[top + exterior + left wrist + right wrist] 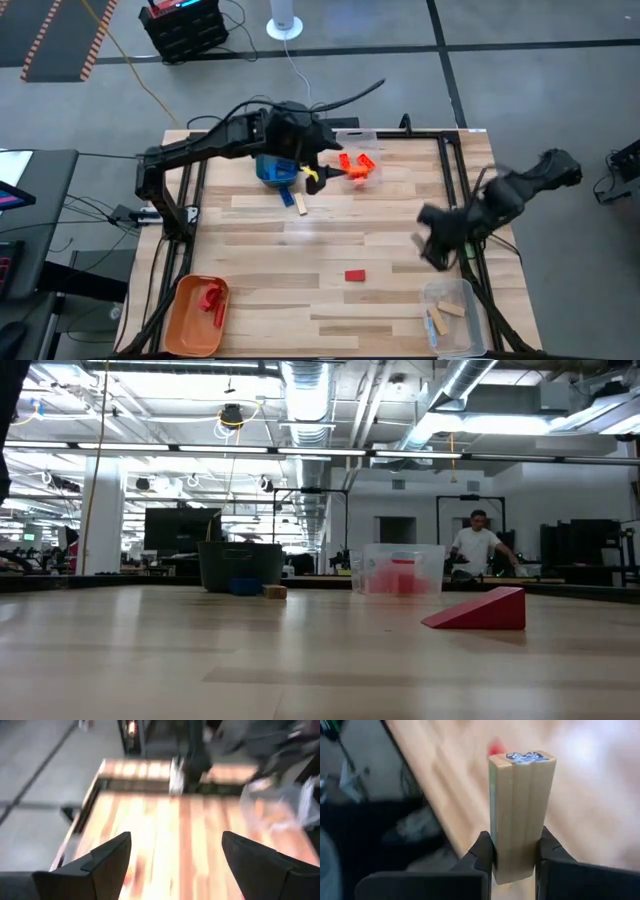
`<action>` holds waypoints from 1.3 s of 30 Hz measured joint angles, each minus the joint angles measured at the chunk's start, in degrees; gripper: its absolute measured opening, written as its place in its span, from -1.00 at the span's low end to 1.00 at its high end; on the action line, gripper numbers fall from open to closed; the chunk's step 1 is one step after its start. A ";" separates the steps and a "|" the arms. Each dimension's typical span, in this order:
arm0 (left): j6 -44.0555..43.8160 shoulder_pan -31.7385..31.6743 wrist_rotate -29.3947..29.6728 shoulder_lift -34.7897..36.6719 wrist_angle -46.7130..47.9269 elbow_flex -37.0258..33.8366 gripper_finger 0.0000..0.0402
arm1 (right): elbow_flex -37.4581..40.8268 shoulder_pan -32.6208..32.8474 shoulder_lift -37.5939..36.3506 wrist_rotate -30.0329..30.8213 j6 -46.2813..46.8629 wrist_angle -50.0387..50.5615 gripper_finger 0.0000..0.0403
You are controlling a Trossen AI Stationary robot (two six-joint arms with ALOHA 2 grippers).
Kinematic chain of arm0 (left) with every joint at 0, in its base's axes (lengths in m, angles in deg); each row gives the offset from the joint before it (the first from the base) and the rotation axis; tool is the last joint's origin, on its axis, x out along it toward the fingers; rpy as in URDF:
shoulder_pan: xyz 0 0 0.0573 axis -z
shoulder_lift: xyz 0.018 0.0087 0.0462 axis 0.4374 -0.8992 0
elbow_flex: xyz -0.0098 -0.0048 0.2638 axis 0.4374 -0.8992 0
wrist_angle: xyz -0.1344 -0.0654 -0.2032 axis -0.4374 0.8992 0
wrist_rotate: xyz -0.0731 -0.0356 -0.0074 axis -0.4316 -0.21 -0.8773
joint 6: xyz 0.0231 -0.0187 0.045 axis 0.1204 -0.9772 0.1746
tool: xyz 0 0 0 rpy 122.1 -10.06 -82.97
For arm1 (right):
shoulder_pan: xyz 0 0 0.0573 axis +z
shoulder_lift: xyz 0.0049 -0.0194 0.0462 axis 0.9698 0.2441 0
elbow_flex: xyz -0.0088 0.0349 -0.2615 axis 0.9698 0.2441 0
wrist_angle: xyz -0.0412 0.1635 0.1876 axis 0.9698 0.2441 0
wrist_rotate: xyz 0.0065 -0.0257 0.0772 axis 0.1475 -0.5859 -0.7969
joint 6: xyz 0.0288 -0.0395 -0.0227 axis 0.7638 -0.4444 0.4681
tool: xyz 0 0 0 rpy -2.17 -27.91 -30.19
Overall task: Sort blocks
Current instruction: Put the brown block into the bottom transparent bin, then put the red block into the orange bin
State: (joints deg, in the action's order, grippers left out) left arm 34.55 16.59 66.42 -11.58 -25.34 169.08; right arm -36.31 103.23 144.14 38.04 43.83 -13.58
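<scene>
My right gripper (432, 243) hangs over the table's right side, shut on a light wood block (520, 800) that has a blue print on its far end. My left gripper (175, 840) is open and holds nothing. It is at the far middle (322, 148), above a teal bin (272, 170). A red wedge block (355, 275) (482, 610) rests flat on the table's near middle. A wood block (300, 203) lies near the teal bin. Orange blocks (356, 166) lie at a clear bin (358, 138) at the far edge. My right gripper pinches the wood block between its two fingers (484, 851), on its two long sides near one end (496, 857). The block runs across the fingers and sticks out well toward the wrist camera. It is lifted clear of the table.
An orange bin (185, 325) with red blocks stands at the near left corner. A clear bin (470, 330) with wood blocks stands at the near right corner. A dark frame (450, 170) borders the tabletop. Bare wood lies in the middle. A person (478, 545) is in the room beyond.
</scene>
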 joint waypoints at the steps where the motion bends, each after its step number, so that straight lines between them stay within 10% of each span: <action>1: 0.42 -0.50 0.02 0.02 2.44 -0.09 0.51 | 2.24 2.04 -0.02 -2.55 3.93 -2.09 -0.73; 16: 4.76 1.07 -10.13 2.48 -6.53 -23.76 0.34 | 24.25 25.99 4.17 -5.62 58.82 -32.20 -0.73; 30: 3.00 9.38 -13.13 3.02 -22.41 -40.97 0.32 | 24.83 27.27 16.82 -12.29 60.95 -31.91 -0.23; 39: 1.81 14.23 -11.42 1.02 -33.91 -45.15 0.32 | 22.70 24.92 11.38 -13.09 63.06 -32.34 0.13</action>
State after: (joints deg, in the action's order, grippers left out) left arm 36.35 30.82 55.00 -10.56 -59.25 123.94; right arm -13.61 128.14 155.52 24.95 106.88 -45.92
